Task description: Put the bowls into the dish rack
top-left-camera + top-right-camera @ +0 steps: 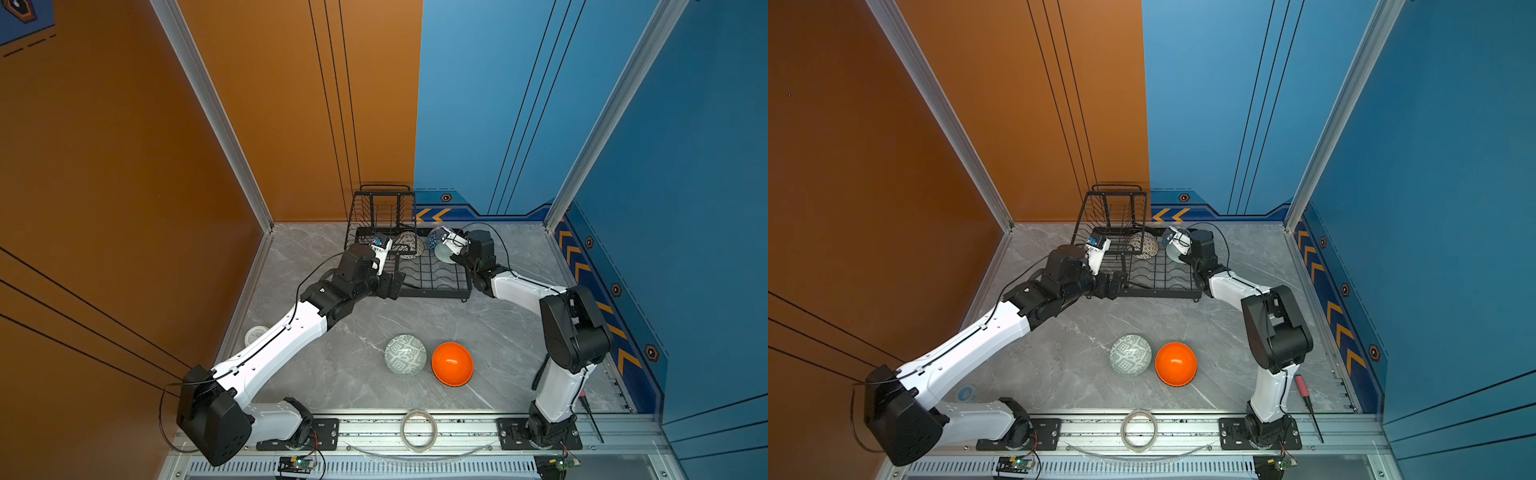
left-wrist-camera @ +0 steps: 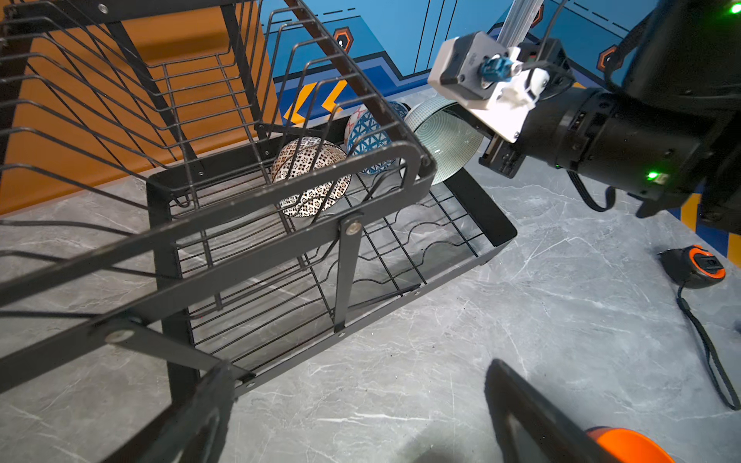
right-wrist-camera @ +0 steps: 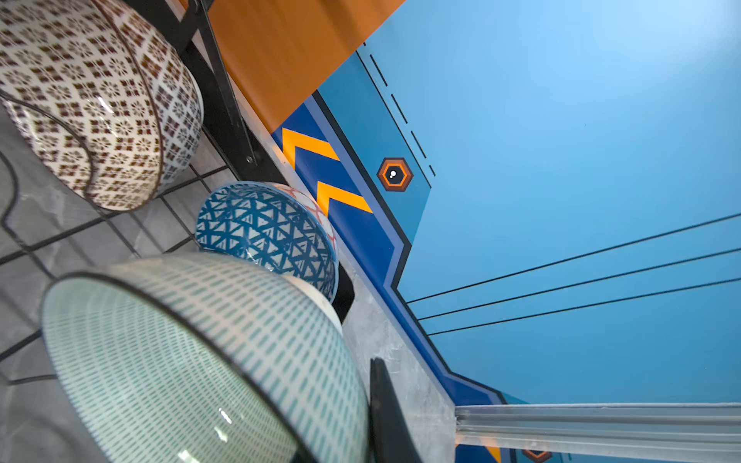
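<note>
The black wire dish rack (image 1: pixel 432 296) stands at the back. A white lattice bowl (image 1: pixel 409 245) and a blue triangle bowl (image 1: pixel 434 237) lean on edge in its lower tray. My right gripper (image 1: pixel 453 255) is shut on the rim of the pale mint bowl (image 3: pixel 180 360), holding it on edge at the tray's right side, right beside the blue bowl (image 3: pixel 264 232). My left gripper (image 2: pixel 357 385) is open and empty by the rack's front left corner. The maze-patterned bowl (image 1: pixel 405 355) and the orange bowl (image 1: pixel 452 363) sit on the table in front.
A white lidded jar (image 1: pixel 256 333) sits by the left wall under my left arm. A tape ring (image 1: pixel 418 430) lies on the front rail and a red-handled screwdriver (image 1: pixel 1308 403) at the front right. A black and orange tape measure (image 2: pixel 697 266) lies right of the rack.
</note>
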